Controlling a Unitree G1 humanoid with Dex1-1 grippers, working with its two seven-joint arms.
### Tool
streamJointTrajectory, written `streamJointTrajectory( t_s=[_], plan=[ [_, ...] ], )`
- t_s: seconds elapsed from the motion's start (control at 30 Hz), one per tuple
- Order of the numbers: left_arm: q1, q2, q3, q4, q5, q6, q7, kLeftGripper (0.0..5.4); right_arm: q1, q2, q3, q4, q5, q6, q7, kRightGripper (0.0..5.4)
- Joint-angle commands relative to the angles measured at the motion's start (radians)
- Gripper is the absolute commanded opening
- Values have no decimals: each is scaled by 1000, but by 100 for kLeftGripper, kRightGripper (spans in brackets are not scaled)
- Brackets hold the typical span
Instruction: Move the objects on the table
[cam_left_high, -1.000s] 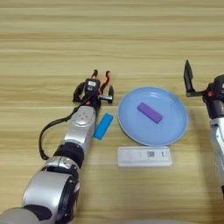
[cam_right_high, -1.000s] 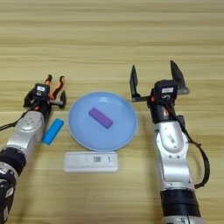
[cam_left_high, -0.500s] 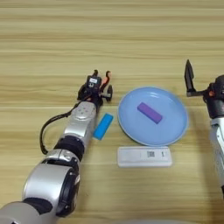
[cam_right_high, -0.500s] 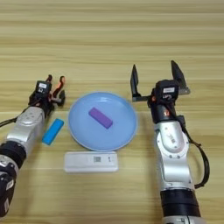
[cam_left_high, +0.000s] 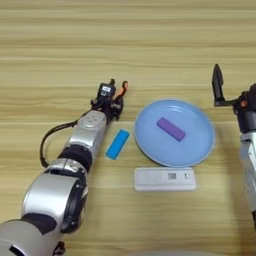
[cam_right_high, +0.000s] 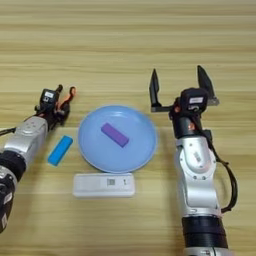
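left gripper (cam_left_high: 114, 93): jaws partly open and closing, empty | right gripper (cam_right_high: 178, 91): jaws spread wide, empty | purple bar (cam_right_high: 115, 135): on plate (cam_right_high: 90, 150), between both grippers

Bright, even overhead light falls on the bench (cam_right_high: 125, 40). Shadows are soft and short, glare is faint on the blue plate (cam_right_high: 142, 150), and the whole view is slightly blurred.

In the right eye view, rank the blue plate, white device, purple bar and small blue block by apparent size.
1. blue plate, clearly the largest.
2. white device, long and flat.
3. and 4. purple bar and blue block: these look about alike in length, so I would not rank them.
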Motion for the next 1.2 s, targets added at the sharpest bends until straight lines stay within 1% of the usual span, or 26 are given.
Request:
streamJointTrajectory(
  t_s=[0.03, 0.2, 0.47, 0.6, 0.7, 0.83, 0.93, 1.0, 1.2],
  plan=[
    [35, 48, 2, 57, 10, 70, -14, 247, -11, 8, -1, -31, 18, 29, -2, 540],
    [27, 64, 2, 67, 11, 74, -30, 234, -13, 9, -3, -39, 21, 36, -4, 540],
    [23, 62, 14, 55, -6, 63, -38, 232, -19, 4, -8, -33, 26, 38, -5, 540],
    [26, 66, 22, 37, -13, 49, -34, 232, -21, 1, -12, -29, 26, 37, -3, 540],
    [32, 67, 27, -7, -18, 36, -39, 232, -22, -1, -12, -23, 23, 35, -1, 540],
    [52, 71, 24, -96, -21, 31, -51, 232, -23, -4, -13, -18, 24, 35, 3, 540],
    [83, 72, 16, -204, -22, 48, -63, 232, -23, -4, -11, -16, 22, 36, 5, 540],
    [110, 75, 4, -285, -13, 59, -67, 232, -22, -4, -10, -14, 22, 36, 7, 540],
    [187, 76, -16, -540, -22, 148, -105, 232, -18, -9, -8, -9, 26, 39, 18, 540]
  ],
)
